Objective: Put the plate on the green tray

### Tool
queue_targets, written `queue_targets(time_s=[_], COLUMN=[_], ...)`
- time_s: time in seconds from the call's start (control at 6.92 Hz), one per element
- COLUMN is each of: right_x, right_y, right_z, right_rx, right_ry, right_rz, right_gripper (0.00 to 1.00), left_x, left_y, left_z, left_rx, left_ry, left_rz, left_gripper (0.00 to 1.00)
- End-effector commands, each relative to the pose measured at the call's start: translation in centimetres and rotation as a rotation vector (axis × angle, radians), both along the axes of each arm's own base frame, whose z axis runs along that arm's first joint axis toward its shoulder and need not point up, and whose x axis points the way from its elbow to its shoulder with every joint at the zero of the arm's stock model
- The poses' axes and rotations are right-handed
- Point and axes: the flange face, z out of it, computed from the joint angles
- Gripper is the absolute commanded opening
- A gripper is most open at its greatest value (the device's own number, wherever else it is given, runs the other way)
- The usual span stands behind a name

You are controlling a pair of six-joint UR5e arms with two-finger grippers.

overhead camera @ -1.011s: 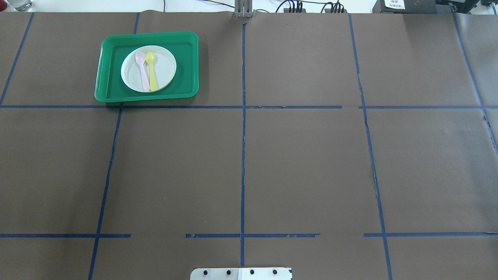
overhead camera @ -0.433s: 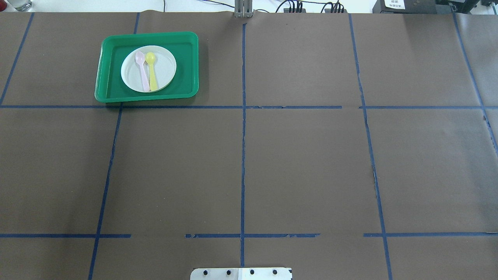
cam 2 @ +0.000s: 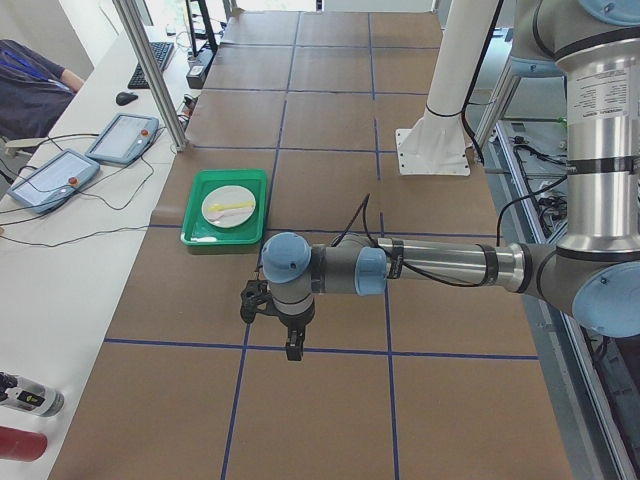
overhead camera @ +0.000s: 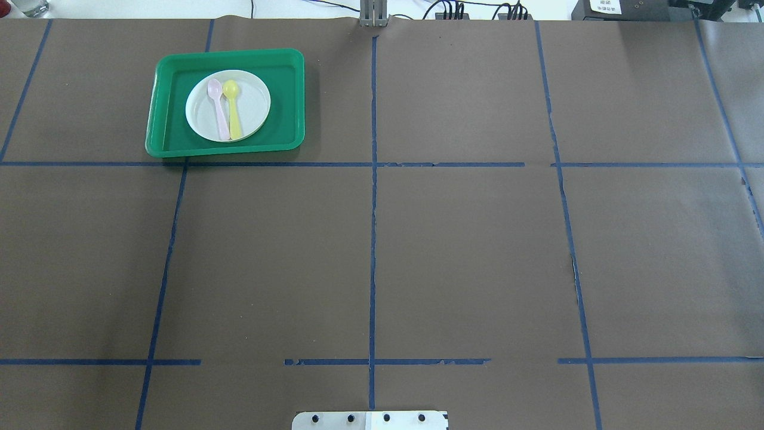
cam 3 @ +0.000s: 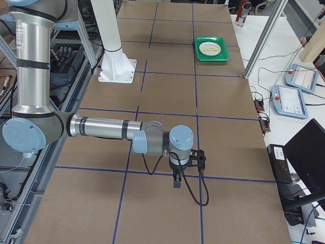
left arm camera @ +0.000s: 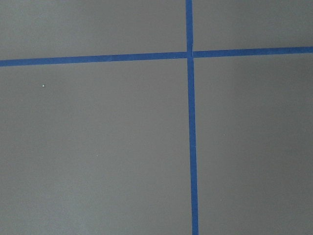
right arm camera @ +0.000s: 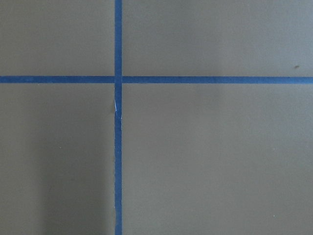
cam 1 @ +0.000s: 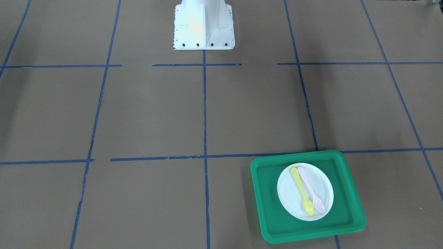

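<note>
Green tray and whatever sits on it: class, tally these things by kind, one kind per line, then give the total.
Trays: 1, the green tray
Plates: 1, the plate
Spoons: 2, the pink spoon and the yellow spoon
Total: 4

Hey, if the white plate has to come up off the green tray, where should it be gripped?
Pinch the plate by its thin rim on the bare side, away from the pink spoon and yellow spoon, coming straight down. It lies flat inside the green tray, whose raised rim would likely block a sideways approach.
</note>
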Motion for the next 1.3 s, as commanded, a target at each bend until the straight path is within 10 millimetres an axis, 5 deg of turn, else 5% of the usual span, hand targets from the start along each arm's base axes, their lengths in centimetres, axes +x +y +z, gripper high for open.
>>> queue_targets(time_s=[0.0,1.16], right_x=[0.0,0.0], right_y=[0.0,0.0], right_z=[0.0,0.0], right_rx=[0.0,0.0], right_ry=[0.0,0.0], right_rz=[0.0,0.0], right_gripper=[1.0,1.0], left_x=[0.07,0.01], left_y=[-0.06,0.07], left_z=[-0.13,-0.36], left_rx=[0.007,-0.007], left_ry=[0.001,0.002], left_rz=[0.008,0.006], left_gripper=[1.0,1.0])
